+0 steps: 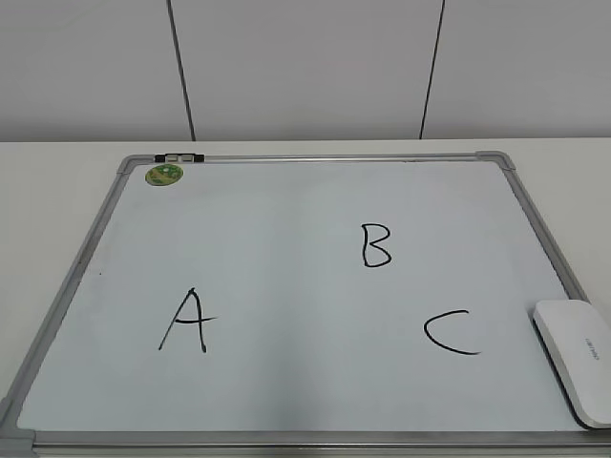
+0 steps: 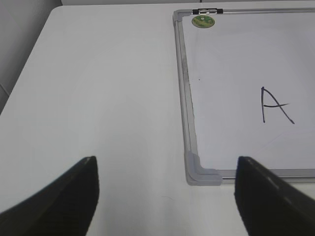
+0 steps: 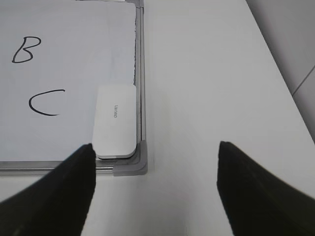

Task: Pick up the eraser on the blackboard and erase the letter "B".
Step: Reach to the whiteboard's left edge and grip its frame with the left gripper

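The blackboard point(image 1: 286, 210) is a white board with a silver frame, flat on the table. The black letter "B" point(image 1: 375, 246) is right of its centre and also shows in the right wrist view point(image 3: 24, 50). The white eraser point(image 1: 578, 361) lies on the board's near right corner, next to the frame; the right wrist view point(image 3: 115, 121) shows it too. My right gripper point(image 3: 155, 157) is open and empty above the bare table, just right of that corner. My left gripper point(image 2: 167, 169) is open and empty off the board's near left corner point(image 2: 199, 172). Neither gripper shows in the exterior view.
Black letters "A" point(image 1: 186, 322) and "C" point(image 1: 451, 332) are on the board. A round green magnet point(image 1: 163, 175) and a small black clip point(image 1: 179, 156) sit at its far left corner. White table point(image 2: 98, 98) surrounds the board; a wall stands behind.
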Action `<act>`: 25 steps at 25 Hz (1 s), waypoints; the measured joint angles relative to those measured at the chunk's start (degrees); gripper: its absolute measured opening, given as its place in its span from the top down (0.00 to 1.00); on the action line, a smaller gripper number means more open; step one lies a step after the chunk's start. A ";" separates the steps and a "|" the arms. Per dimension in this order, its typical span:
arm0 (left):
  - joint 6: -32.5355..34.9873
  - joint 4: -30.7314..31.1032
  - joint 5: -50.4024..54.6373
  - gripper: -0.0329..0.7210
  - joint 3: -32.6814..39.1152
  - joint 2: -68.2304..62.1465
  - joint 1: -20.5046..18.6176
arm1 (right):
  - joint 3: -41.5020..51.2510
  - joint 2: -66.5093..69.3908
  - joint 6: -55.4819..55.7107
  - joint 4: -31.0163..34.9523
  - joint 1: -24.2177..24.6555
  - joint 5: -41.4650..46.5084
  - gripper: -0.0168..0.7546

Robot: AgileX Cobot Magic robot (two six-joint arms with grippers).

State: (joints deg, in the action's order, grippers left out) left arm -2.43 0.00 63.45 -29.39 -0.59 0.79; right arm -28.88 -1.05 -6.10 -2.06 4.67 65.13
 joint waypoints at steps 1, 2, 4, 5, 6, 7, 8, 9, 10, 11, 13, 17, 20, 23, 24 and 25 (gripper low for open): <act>0.00 0.00 0.00 0.12 0.00 0.00 0.00 | 0.00 0.00 0.00 0.00 0.00 0.00 0.21; 0.00 0.00 0.00 0.12 0.00 0.00 0.00 | 0.00 0.00 0.00 0.00 0.00 0.00 0.21; 0.00 0.00 0.00 0.12 0.00 0.00 0.00 | 0.00 0.00 0.00 0.00 0.00 0.00 0.21; 0.00 0.00 0.00 0.12 0.00 0.00 0.00 | 0.00 0.00 0.00 0.00 0.00 0.00 0.21; 0.00 0.00 0.00 0.12 0.00 0.00 0.00 | 0.00 0.00 0.00 0.00 0.00 0.00 0.21; 0.00 0.00 0.00 0.12 0.00 0.00 0.00 | 0.00 0.00 0.00 0.00 0.00 0.00 0.21; 0.00 0.00 0.00 0.13 0.00 0.00 0.00 | 0.00 0.00 0.00 0.00 0.00 0.00 0.21; 0.00 0.00 0.00 0.13 0.00 0.00 0.00 | 0.00 0.00 0.00 0.00 0.00 0.00 0.21; 0.00 0.00 0.00 0.13 0.00 0.00 0.00 | 0.00 0.00 0.00 0.00 0.00 0.00 0.21; 0.00 0.00 0.00 0.13 0.00 0.00 0.00 | 0.00 0.00 0.00 0.00 0.00 0.00 0.21; 0.00 0.00 0.00 0.14 0.00 0.00 0.00 | 0.00 0.00 0.00 0.00 0.00 0.00 0.21; 0.00 0.00 0.00 0.16 0.00 0.00 0.00 | 0.00 0.00 0.00 0.00 0.00 0.00 0.21; 0.00 0.00 0.00 0.17 0.00 0.00 0.00 | 0.00 0.00 0.00 0.00 0.00 0.00 0.21; 0.00 0.00 0.00 0.17 0.00 -0.21 0.00 | 0.00 0.00 0.00 0.00 0.00 0.00 0.21; 0.00 0.00 0.00 0.17 0.00 -0.47 0.00 | 0.00 0.00 0.00 0.00 0.00 0.00 0.21; 0.00 0.00 0.00 0.17 0.00 -0.77 0.00 | 0.00 0.00 0.00 0.00 0.00 0.00 0.21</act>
State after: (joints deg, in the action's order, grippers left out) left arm -2.43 0.00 63.45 -29.39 -1.35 0.79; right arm -28.88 -1.05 -6.10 -2.06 4.67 65.13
